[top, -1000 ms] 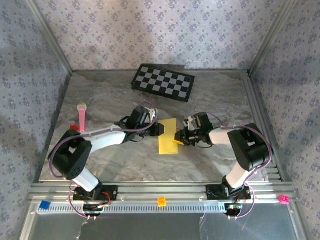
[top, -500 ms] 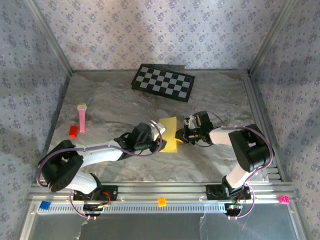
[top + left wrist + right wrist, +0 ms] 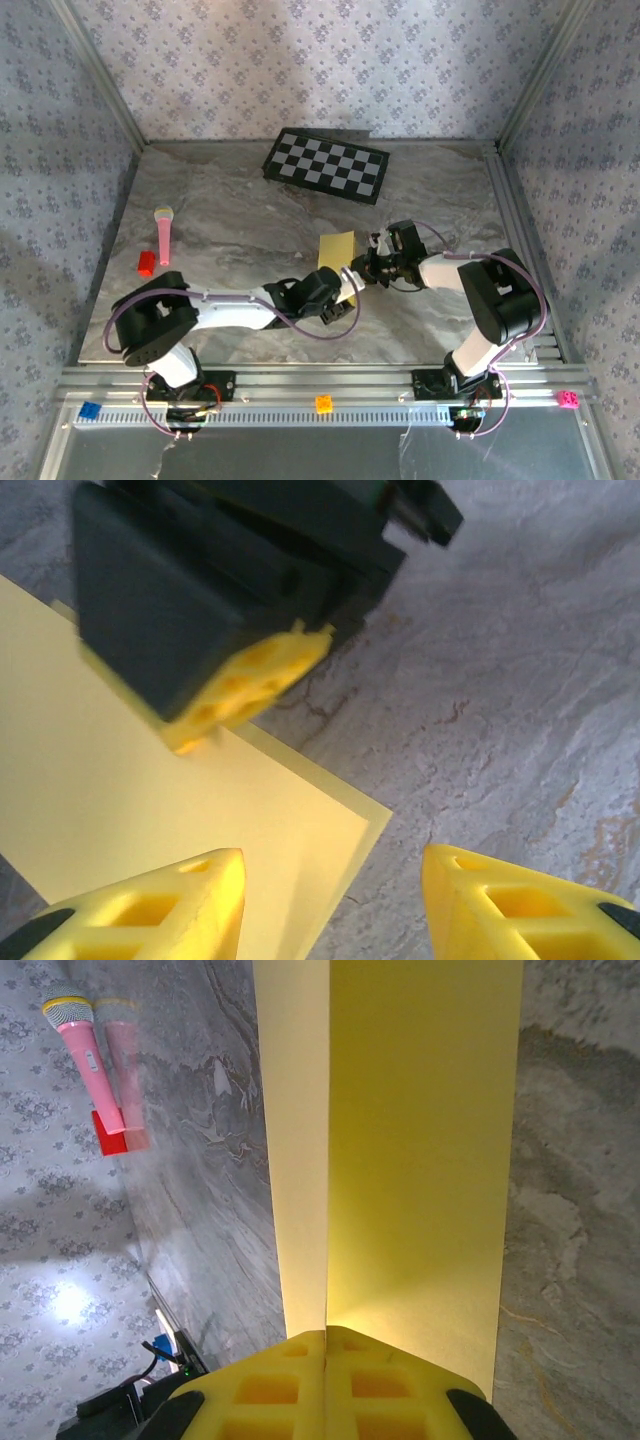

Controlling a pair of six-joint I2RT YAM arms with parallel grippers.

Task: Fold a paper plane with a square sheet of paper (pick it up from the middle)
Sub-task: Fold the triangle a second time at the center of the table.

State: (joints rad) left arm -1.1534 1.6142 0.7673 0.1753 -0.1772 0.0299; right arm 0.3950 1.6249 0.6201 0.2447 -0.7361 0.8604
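My right pincer [image 3: 325, 1365] is clamped shut on one edge of the sheet of thin yellow paper [image 3: 335, 250]. The paper is doubled along a straight crease that runs away from my closed fingertips over the grey marbled surface [image 3: 230, 210]. Seen from above, the paper lies on my side of the black-and-white checkerboard [image 3: 326, 167], apart from it and roughly in line with its middle. My left pincer [image 3: 330, 910] stands partly wide and holds nothing. Its yellow fingers [image 3: 150, 910] hang over the paper's corner, just beside my right pincer's tip. A pink toy microphone [image 3: 163, 235] and a small red block [image 3: 147, 262] lie well to the checkerboard's left, nearer me.
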